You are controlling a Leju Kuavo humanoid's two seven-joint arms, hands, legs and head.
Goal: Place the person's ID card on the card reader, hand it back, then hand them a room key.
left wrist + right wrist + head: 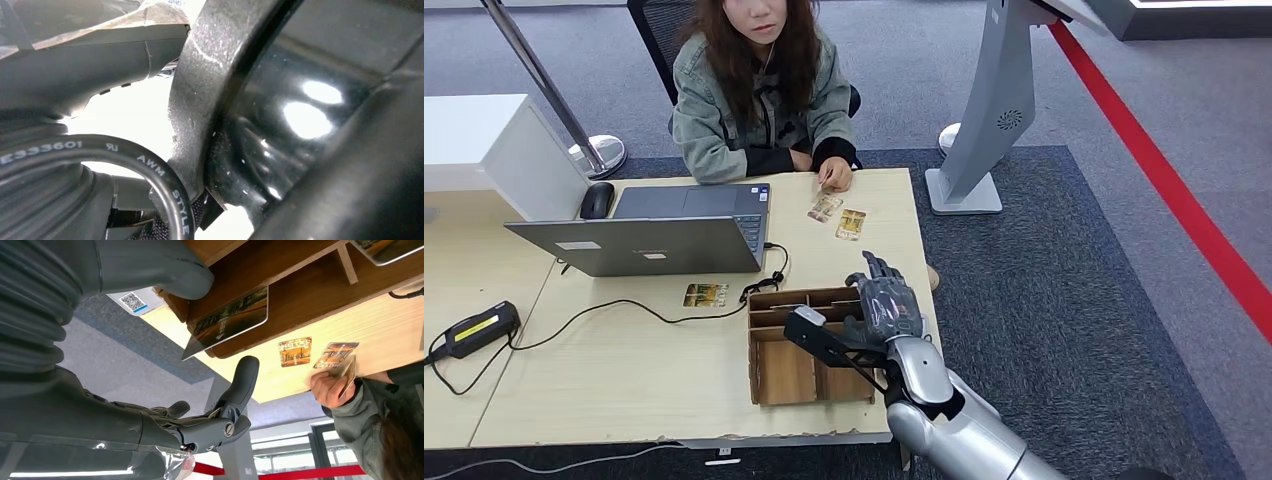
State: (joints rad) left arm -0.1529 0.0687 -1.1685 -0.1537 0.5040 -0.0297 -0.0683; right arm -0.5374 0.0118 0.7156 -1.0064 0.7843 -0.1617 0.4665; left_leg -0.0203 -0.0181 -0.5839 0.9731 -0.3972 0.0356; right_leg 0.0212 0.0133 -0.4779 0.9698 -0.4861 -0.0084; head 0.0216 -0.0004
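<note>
**A:** Stage of task to be logged. What is noted?

**B:** The right hand (886,305) is seen over the back right corner of the wooden compartment box (809,345), which sits at 5 o'clock from the laptop (654,230). Two cards (838,215) lie on the table (624,380) at 12 o'clock from the hand, just before the person (754,90). In the right wrist view another card is held up in the person's hand (330,387). The ID step is therefore judged done and the ID returned, though which card is the ID cannot be told. One more card (705,294) lies at 6 o'clock from the laptop, purpose unknown. No card reader can be identified with certainty.

**A:** What remains?

**B:** The room key is judged to be in the course of being fetched; the handover is not yet done.

**A:** Location and pose of the key?

**B:** A room key card (227,320) is seen at the box, between the thumb (160,270) and the dark fingers (240,385). It is tilted, printed face towards the wrist camera. Its long axis lies about parallel to the box wall beside it, judged near 9-to-3 on the table.

**A:** Grasp?

**B:** The fingers are spread well apart and clear of the card. Whether it is pinched at the thumb cannot be told. The left hand's fingers cannot be made out.
</note>
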